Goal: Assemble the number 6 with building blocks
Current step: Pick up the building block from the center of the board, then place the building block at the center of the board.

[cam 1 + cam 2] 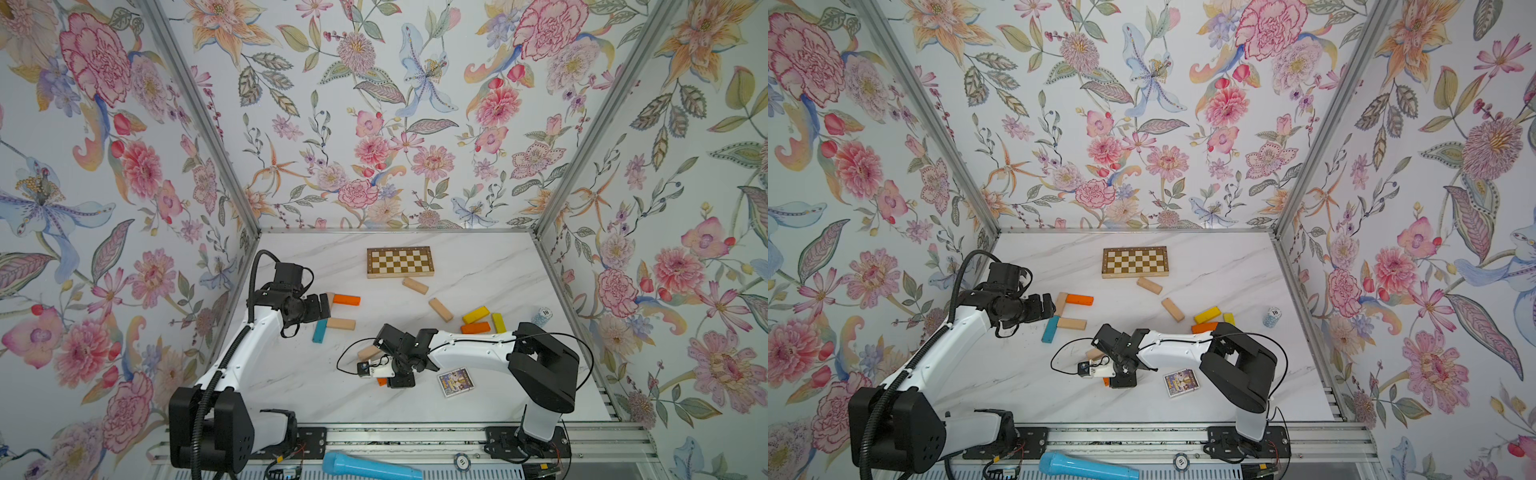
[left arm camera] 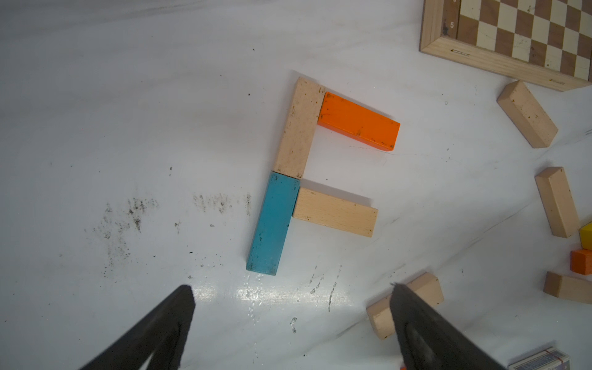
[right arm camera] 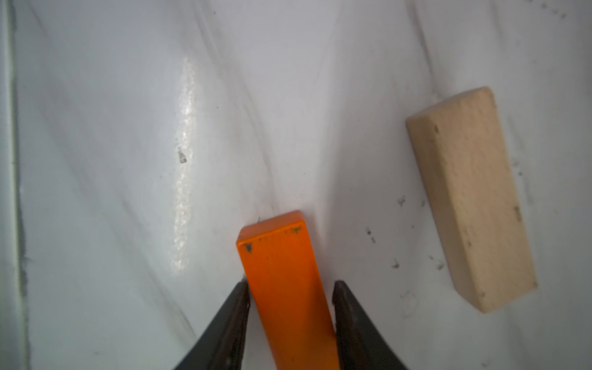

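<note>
Lower centre of the right wrist view: your right gripper [image 3: 290,285] straddles one end of an orange block [image 3: 282,272] lying flat on the marble table [image 3: 128,160]. The jaws are narrow and close against its long sides; whether they pinch it cannot be told. In the left wrist view, your left gripper [image 2: 291,286] hangs wide and empty at the bottom of the frame. Above it, mid-frame, is the started figure [image 2: 299,128]: pale, orange, teal and pale bars touching in an F-shape. The block looks light, rigid and smooth-painted, so it would likely pivot if held by its end. Take it across the narrow width, nearer the middle.
</note>
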Controlling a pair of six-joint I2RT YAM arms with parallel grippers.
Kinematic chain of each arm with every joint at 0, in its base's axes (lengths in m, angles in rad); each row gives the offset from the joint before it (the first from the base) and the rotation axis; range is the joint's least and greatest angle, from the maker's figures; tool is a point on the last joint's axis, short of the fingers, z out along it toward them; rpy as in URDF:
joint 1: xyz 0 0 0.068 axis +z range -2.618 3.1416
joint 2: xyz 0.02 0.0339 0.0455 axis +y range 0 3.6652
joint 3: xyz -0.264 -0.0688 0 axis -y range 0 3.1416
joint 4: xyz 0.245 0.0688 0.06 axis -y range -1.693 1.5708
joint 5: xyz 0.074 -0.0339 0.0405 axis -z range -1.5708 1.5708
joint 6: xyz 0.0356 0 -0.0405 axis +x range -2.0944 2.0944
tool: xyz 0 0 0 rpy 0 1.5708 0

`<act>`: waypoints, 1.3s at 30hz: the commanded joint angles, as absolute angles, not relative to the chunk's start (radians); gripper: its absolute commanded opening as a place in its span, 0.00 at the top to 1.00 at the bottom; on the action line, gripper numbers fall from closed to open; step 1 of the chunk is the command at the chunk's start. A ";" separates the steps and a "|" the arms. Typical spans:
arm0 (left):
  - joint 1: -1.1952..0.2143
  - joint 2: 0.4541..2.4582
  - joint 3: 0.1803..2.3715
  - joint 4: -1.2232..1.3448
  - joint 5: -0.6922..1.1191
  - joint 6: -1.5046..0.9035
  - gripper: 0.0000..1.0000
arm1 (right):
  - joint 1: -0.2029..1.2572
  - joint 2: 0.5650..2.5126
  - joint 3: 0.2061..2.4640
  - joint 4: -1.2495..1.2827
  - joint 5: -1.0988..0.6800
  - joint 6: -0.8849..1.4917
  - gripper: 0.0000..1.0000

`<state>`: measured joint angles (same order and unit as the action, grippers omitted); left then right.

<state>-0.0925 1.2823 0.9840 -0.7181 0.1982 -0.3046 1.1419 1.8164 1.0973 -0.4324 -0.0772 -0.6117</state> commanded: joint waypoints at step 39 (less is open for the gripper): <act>-0.025 1.229 1.107 -0.809 -0.290 -0.645 0.01 | 1.164 2.050 1.694 -0.608 0.307 1.199 0.80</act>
<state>-0.0357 1.2358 1.0702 -0.7177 -0.1093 -0.5747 1.1538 2.0113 1.6382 -0.5133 0.2852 1.1271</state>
